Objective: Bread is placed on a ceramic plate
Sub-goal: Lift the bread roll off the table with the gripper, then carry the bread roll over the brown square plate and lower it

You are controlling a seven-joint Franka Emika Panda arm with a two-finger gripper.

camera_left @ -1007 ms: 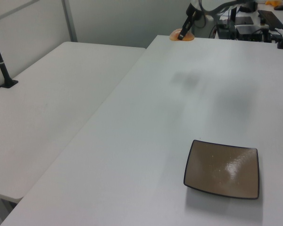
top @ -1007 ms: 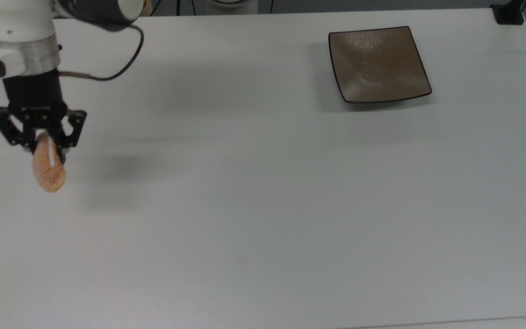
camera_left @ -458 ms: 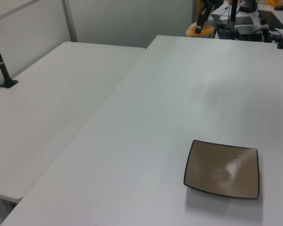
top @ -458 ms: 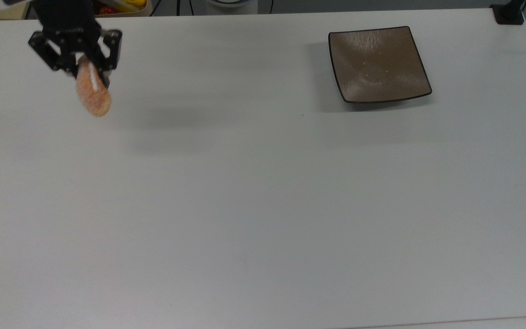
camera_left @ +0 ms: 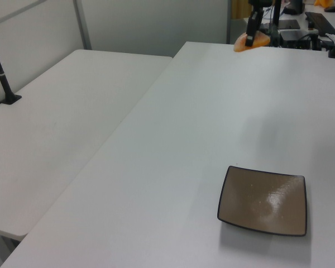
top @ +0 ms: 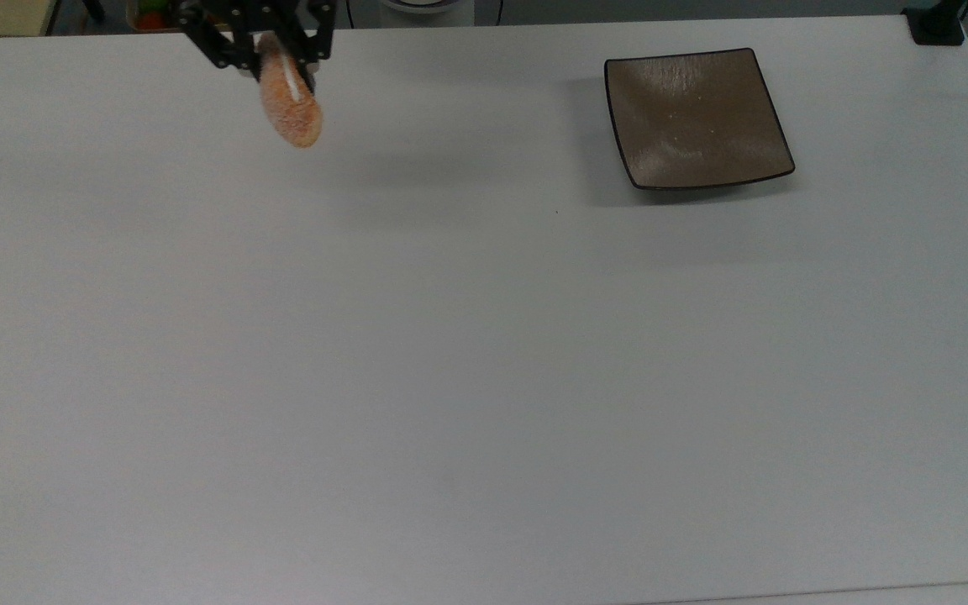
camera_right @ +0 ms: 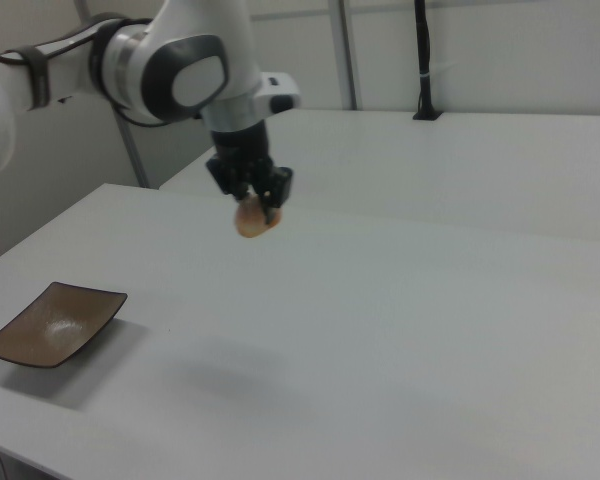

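Observation:
The bread, an oval orange-brown roll with a white stripe, hangs in the air well above the white table. My gripper is shut on its upper end at the top view's upper left. In the right view the gripper holds the bread high over the table. The left view has the bread at the far end of the table. The square brown ceramic plate lies bare at the top view's upper right, far from the gripper. It also appears as the plate and the plate.
A black camera post base stands at the table's corner at the top view's upper right. A second white table adjoins on the left view's left, with a black post. The arm's white body reaches in from the right view's left.
The gripper has carried the bread up off the table and toward the top view's upper right, to the far edge, closer to the plate. The plate has not moved.

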